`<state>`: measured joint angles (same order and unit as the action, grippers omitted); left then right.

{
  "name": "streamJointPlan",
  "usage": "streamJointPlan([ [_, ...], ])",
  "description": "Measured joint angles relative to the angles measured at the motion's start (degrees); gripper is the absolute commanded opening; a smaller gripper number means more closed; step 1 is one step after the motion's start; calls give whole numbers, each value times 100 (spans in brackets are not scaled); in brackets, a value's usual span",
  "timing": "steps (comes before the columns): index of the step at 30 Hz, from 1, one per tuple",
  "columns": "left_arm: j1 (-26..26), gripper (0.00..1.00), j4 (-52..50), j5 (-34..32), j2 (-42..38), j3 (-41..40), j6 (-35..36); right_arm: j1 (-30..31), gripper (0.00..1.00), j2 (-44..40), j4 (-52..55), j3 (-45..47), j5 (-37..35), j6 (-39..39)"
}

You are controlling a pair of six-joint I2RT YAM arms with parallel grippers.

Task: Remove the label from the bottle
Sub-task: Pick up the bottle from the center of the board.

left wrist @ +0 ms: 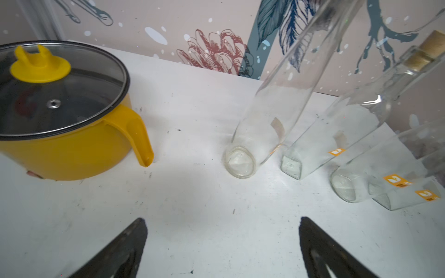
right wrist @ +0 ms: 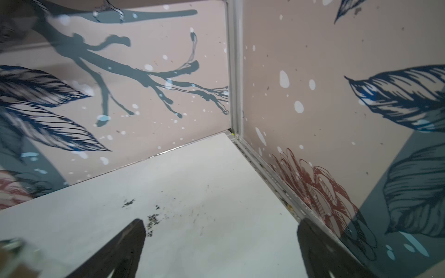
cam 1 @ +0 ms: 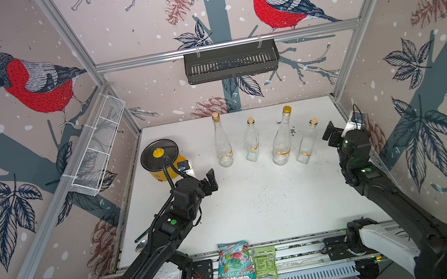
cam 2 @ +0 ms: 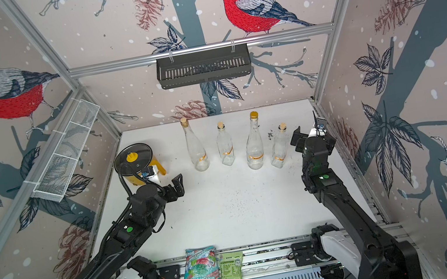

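Along the front edge of your worktop (cam 1: 257,202) lie a FOX'S candy bag (cam 1: 233,269) and a green packet (cam 1: 264,262). Your left gripper (cam 1: 212,181) hangs open and empty left of centre. Your right gripper (cam 1: 328,134) is also open, near the right edge. Beyond them, 4 clear bottles (cam 1: 252,146) stand in a row, each with an orange label (cam 1: 283,153). A lidded yellow pot (cam 1: 160,176) sits towards the far left corner.

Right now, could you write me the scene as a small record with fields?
bottles: four, clear, upright, in a row: round corked bottle, square corked bottle, gold-capped bottle, small corked bottle
labels: an orange label low on each
left gripper: open, empty, near round corked bottle, not touching
right gripper: open, empty, beside small corked bottle
other: yellow pot, candy bag, green packet
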<state>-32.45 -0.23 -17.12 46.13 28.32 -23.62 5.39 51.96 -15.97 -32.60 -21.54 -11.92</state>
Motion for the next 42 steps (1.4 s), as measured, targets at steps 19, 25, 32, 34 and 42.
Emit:
streamJointPlan([
  [19,-352,98,1261,1115,15,-190,603,234,100,417,-184,-424,2592,476],
  [25,-361,98,1316,1156,-26,-151,752,234,99,837,-258,-575,2616,608],
  [32,-361,98,1322,1152,-219,-153,857,240,86,1145,-297,-584,2590,739],
  [34,-361,98,1320,1152,-205,-153,857,264,80,1145,-328,-573,2559,763],
  [42,-363,98,1403,1165,-76,-184,901,374,53,1078,-367,-562,2426,964],
])
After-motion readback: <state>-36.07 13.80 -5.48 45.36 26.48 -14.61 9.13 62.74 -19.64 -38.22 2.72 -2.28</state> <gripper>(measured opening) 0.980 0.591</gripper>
